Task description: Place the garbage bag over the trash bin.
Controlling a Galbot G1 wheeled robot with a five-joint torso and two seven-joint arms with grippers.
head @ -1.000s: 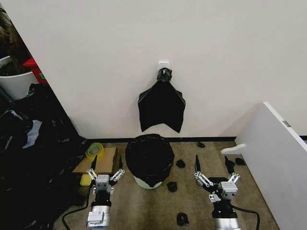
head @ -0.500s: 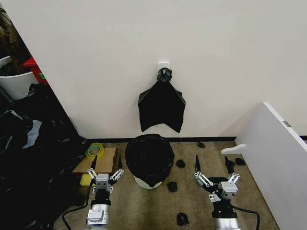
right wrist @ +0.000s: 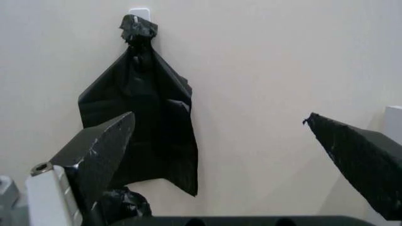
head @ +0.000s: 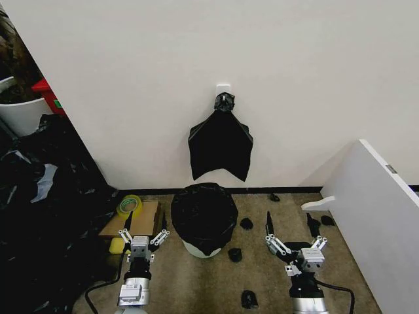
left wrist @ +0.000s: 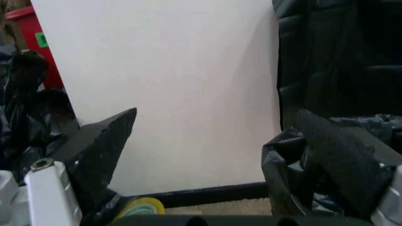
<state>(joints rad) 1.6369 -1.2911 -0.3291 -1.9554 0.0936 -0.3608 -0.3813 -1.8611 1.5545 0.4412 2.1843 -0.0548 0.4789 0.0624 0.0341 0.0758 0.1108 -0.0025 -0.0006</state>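
Bag [head: 204, 214] already draped over bin [head: 196, 249]. Left gripper [head: 144, 226], right gripper [head: 291, 228] both wide, empty, beside it. Risk: loose plastic slipping off rim, nothing pinning it.

Light: even, diffuse, moderately bright | Shadows: soft, faint grey band on wall [head: 327, 163] beside white panel [head: 380, 216] | Glare: dull sheen on black sheeting heap [head: 39, 216] | Focus: head view sharp; wrist views soft, near fingers [right wrist: 100, 150] blurred | Distortion: slight bowing at head-view edges
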